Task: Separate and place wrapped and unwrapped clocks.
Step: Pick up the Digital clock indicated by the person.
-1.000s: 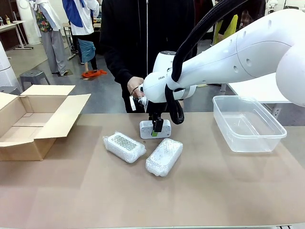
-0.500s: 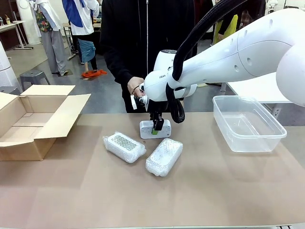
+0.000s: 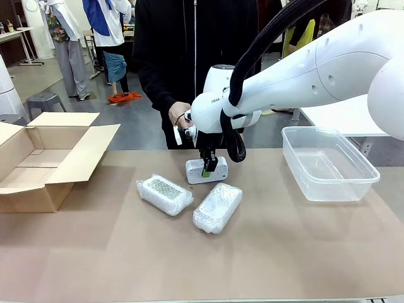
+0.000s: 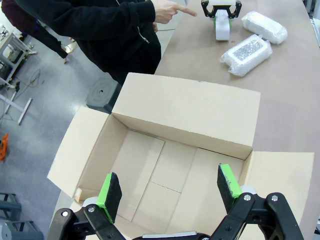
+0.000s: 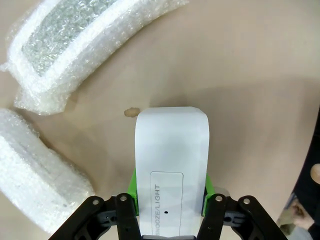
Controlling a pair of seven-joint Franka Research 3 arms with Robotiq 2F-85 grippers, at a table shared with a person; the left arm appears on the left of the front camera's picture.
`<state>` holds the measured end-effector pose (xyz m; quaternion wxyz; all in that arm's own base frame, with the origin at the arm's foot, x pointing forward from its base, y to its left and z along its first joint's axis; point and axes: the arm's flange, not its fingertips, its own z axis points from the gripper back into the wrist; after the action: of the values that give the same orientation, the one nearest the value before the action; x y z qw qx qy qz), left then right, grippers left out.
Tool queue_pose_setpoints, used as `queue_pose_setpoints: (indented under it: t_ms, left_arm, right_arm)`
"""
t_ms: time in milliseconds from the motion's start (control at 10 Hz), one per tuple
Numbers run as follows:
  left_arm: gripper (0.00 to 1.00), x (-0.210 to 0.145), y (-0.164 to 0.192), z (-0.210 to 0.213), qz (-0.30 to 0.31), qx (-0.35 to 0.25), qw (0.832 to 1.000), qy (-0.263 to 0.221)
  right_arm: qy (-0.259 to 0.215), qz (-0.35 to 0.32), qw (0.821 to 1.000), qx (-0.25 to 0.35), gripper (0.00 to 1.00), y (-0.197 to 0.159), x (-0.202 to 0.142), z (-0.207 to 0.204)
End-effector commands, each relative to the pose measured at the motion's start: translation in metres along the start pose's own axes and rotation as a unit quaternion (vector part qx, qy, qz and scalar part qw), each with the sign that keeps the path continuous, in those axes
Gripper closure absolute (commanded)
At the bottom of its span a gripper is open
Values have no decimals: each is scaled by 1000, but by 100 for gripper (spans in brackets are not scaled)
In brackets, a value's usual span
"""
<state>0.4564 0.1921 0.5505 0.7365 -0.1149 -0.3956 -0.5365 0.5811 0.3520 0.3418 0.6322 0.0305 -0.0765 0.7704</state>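
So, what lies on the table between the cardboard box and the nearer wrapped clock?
Nothing: in the front view, bare table separates the cardboard box from that wrapped clock.

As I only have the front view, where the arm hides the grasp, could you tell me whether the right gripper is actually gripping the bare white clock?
Observer: Yes, the right gripper has its green pads clamped on both sides of the bare white rounded-rectangular plastic clock.
Operator: Any print on it?
Observer: A panel between the pads reads SNOOZE/LIGHT.
Operator: And the left gripper?
Observer: It is open above the open brown cardboard box.
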Motion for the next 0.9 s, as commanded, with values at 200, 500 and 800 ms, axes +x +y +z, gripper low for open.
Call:
queue_pose_setpoints:
  t_ms: [200, 500, 800]
  left_arm:
    - [0, 1, 1, 1, -2, 1, 1000, -13]
    - [0, 1, 1, 1, -2, 1, 1000, -13]
    - [0, 1, 1, 1, -2, 1, 1000, -13]
  right_arm:
    - [55, -18, 998, 4, 100, 14, -5, 39]
    - [87, -21, 996, -1, 69, 22, -9, 73]
    - [91, -42, 995, -16, 69, 25, -7, 104]
